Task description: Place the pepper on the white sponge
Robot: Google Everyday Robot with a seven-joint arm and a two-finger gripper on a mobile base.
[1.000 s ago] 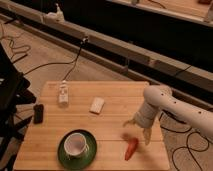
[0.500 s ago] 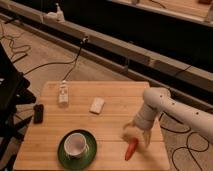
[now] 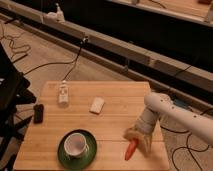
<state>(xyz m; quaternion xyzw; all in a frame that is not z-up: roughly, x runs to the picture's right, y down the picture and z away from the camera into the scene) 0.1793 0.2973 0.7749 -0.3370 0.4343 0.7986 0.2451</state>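
The red-orange pepper [image 3: 131, 149] lies on the wooden table [image 3: 110, 120] near its front right edge, tapered end toward the front. My gripper [image 3: 138, 136] hangs low over the table at the right, right above the pepper's upper end and close to it. The white sponge [image 3: 96, 105] lies flat near the table's middle, well to the left of and behind the gripper.
A white cup [image 3: 76, 144] stands on a green saucer [image 3: 65, 155] at the front. A white bottle-shaped object with a cord [image 3: 63, 92] lies at the back left. A small black object [image 3: 38, 113] lies at the left edge. Cables run on the floor behind.
The gripper has come down a little toward the pepper. The pepper, sponge and cup have not moved.
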